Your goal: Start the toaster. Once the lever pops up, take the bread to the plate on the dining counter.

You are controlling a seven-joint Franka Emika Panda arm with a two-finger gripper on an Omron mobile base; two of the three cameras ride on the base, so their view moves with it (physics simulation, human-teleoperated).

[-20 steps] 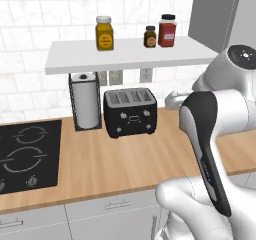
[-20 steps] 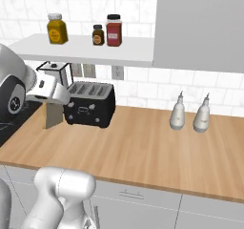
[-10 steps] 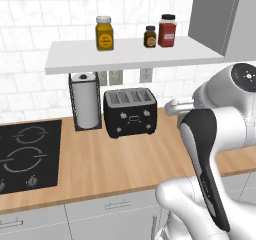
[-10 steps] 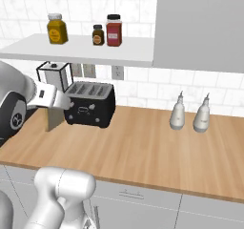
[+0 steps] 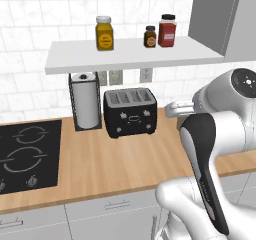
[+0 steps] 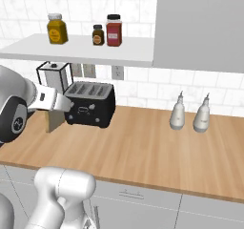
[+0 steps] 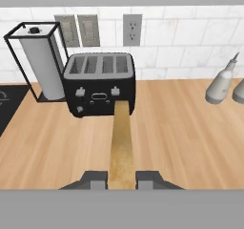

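Seen along the gripper [image 7: 122, 179], the bread [image 7: 122, 144] sits between its fingertips, the toaster [image 7: 99, 83] lies ahead on the worktop [image 7: 181, 128], the paper-towel holder [image 7: 39, 66] ahead-left, two bottles [image 7: 220, 86] ahead-right.

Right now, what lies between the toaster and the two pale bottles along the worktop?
Nothing stands there: in the right base view, bare wood worktop runs from the black toaster to the two pale bottles. Behind that stretch on the tiled wall is only a wall outlet.
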